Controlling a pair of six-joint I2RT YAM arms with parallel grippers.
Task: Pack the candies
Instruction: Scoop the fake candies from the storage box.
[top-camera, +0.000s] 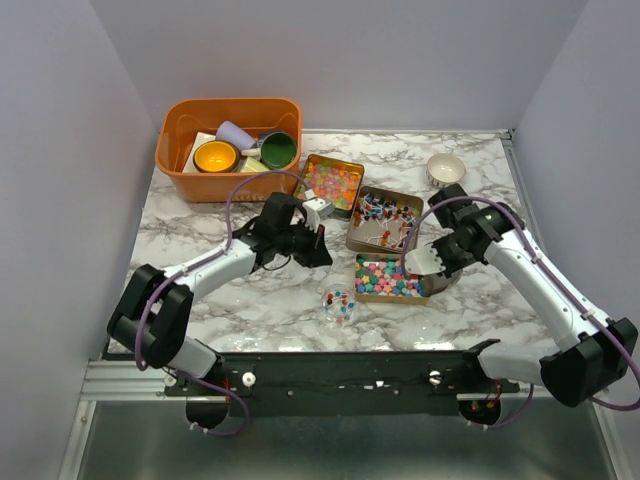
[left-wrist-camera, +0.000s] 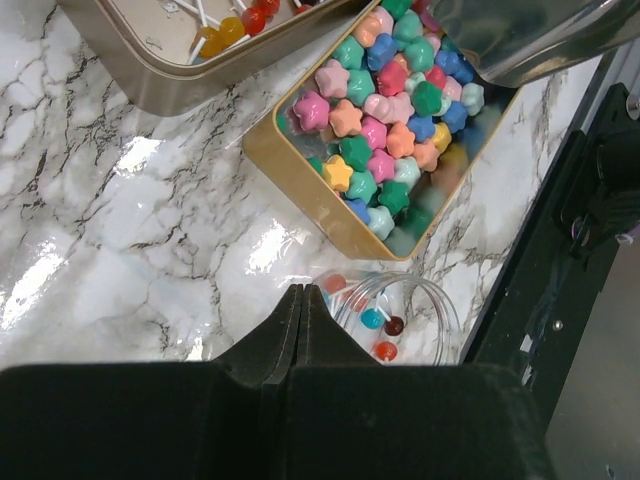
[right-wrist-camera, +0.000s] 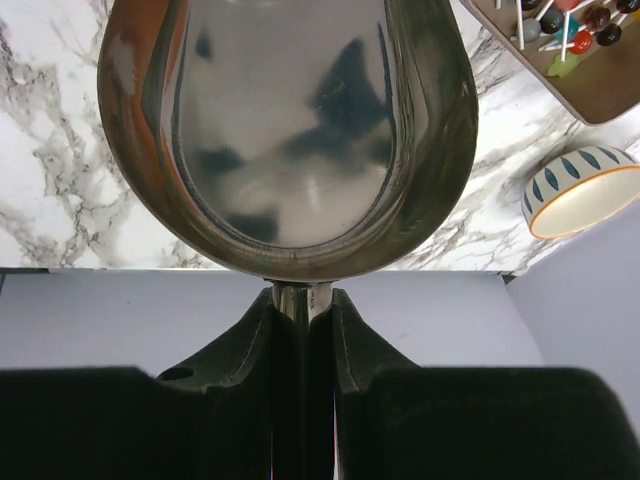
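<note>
Marble table (top-camera: 250, 300). Three open tins are grouped at its centre.

- Pastel candies (top-camera: 330, 182) are held in the far tin, near the orange bin (top-camera: 175, 165).
- Lollipops (top-camera: 385, 218) are laid in the middle tin.
- Star-shaped candies (left-wrist-camera: 385, 130) are packed close in the near tin (left-wrist-camera: 290, 175): pink, blue, green, orange and yellow.
- A few more lollipops are seen inside a clear container (left-wrist-camera: 425, 300), set on the marble just on the near side of the star tin.

Left gripper (left-wrist-camera: 300, 305): the fingers are pressed together with nothing between them. It is held over bare marble. The star-shaped candies lie ahead of the tips, apart from them. The clear container lies just beside the tips.

Right gripper (right-wrist-camera: 303, 300): it is clamped on the handle of a metal scoop (right-wrist-camera: 290, 130). From above, the scoop's bowl is seen at the right end of the star tin. In the left wrist view its rim overlaps that corner. Whether it is touching the candies cannot be told.

A patterned bowl (right-wrist-camera: 580, 195) is noted on the marble, close to the middle tin.
</note>
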